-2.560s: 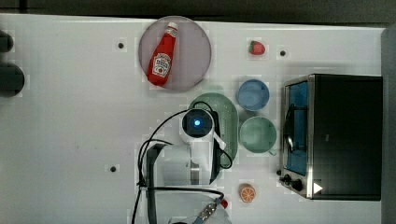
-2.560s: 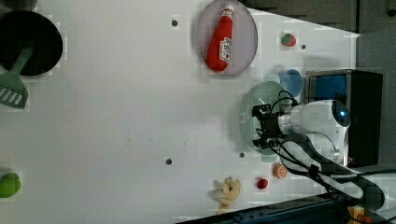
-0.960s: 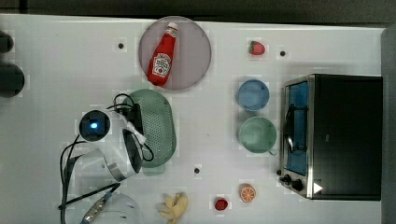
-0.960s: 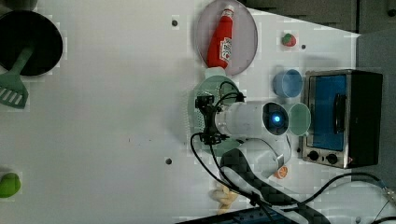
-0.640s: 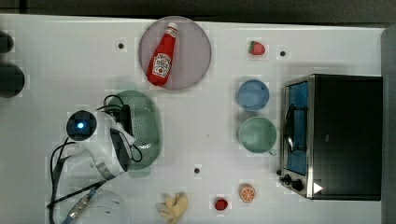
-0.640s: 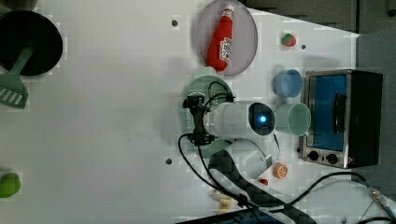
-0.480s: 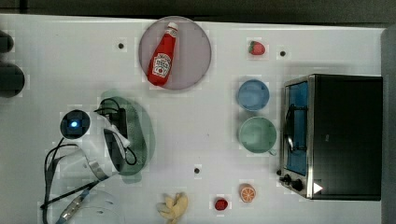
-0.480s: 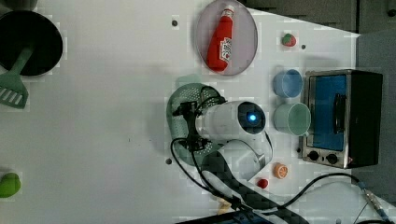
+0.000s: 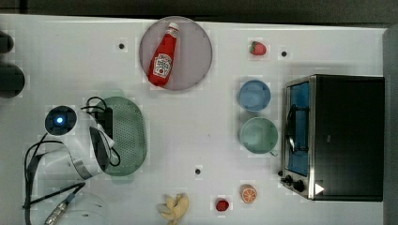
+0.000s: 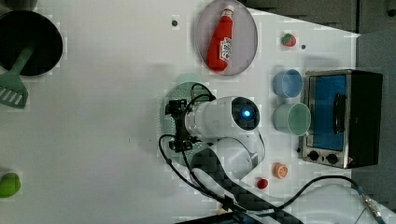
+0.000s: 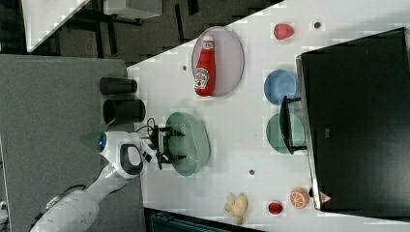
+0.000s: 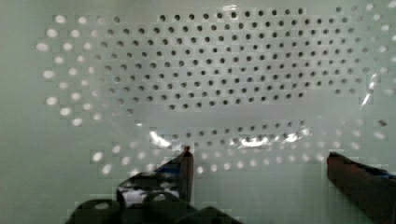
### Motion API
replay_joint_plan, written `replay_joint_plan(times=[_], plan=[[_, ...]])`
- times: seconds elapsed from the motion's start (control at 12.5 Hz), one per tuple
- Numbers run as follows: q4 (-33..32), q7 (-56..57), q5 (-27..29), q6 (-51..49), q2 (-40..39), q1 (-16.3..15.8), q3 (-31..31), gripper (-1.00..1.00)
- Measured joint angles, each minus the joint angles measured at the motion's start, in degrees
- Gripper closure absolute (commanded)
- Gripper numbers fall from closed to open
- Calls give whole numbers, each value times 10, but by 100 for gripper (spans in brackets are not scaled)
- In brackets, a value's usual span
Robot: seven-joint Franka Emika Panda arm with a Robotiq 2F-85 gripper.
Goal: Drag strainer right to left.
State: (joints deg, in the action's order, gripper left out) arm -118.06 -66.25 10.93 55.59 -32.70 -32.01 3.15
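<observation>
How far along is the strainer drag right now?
Mostly done, by the look of it: the large pale mint-green oval plastic strainer sits well toward the top view's left, far from the small round blue bowl and small round green bowl by the toaster oven. In hand: the claw stands open, fingers inside the strainer. Left: any last stretch leftward, then lifting the claw out.

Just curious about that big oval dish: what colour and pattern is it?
The strainer is pale mint green, dotted with small holes; clearest in the wrist view.
</observation>
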Motion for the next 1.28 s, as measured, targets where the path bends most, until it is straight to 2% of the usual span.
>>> replay_joint_plan(times=[0.16, 0.24, 0.64, 1.04, 1.12, 1.28], plan=[[38, -15, 48, 3, -25, -5, 3, -100], [62, -18, 49, -6, -36, -11, 3, -100], [102, -21, 49, -15, -56, -42, -1, -100], [111, -49, 49, 18, -57, -77, 1, -100], [110, -48, 47, 4, -52, -85, -2, -100], [104, -11, 5, -61, -28, -93, -11, -100]])
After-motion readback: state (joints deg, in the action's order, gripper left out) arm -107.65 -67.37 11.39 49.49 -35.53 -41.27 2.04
